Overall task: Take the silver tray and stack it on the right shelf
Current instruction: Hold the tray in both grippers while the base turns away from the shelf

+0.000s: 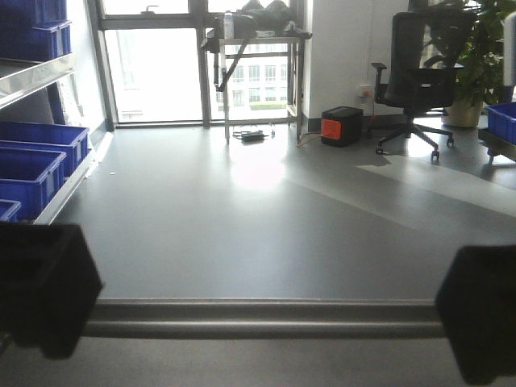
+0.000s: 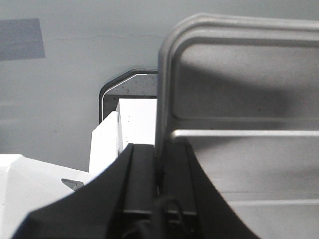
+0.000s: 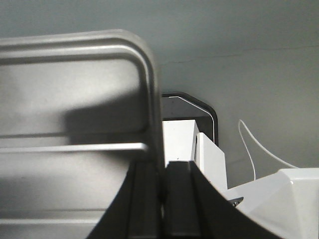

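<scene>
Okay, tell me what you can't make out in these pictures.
1. Shiny silver aluminium tray: front view shows only a blurred strip; both wrist views crop it at the frame edges.
2. Left hand and right hand: front view blurs them, cut by its lower corners.
3. Right shelf: cut off at the front view's right edge.

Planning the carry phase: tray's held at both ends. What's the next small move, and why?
Probably turn rightward with both grips shut. The left gripper and right gripper each clamp an end rim of the silver tray. Ahead is open floor, and a shelf is partly in view at the right.
</scene>
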### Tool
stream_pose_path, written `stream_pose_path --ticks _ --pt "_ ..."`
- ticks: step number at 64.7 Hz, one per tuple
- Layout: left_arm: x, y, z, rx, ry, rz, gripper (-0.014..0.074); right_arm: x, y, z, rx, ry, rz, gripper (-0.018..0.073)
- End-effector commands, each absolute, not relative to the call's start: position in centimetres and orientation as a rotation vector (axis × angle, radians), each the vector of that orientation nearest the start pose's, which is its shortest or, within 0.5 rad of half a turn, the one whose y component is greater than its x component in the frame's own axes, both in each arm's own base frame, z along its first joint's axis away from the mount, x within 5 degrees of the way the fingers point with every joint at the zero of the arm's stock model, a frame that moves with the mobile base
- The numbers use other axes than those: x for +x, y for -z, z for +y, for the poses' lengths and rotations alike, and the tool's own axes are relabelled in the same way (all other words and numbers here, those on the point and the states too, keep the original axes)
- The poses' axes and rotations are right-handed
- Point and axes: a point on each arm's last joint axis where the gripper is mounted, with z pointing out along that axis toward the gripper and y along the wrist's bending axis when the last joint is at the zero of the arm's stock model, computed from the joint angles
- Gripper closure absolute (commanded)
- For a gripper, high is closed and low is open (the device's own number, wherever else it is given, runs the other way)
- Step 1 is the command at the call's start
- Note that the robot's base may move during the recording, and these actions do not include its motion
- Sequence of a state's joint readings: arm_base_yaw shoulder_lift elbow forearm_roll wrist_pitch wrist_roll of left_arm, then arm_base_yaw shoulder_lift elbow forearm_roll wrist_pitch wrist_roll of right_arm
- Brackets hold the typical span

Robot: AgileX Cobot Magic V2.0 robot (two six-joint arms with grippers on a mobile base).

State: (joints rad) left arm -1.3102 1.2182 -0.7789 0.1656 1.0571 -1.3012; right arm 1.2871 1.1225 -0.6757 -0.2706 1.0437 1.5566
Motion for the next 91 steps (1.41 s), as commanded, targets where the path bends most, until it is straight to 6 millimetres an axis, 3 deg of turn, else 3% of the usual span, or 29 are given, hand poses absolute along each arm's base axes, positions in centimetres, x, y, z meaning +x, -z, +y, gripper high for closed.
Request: stream_pose_path --ticks 1,91 --pt "6.09 -25.32 -15.98 0.099 -0.204 2.965 0.0697 6.82 -24.63 13.19 0.266 0.172 2.833 0.0503" --pt "6.17 -25.33 -15.96 0.098 -0.206 2.96 0.0697 6.84 -24.62 13.19 0.267 0.171 2.833 0.0503"
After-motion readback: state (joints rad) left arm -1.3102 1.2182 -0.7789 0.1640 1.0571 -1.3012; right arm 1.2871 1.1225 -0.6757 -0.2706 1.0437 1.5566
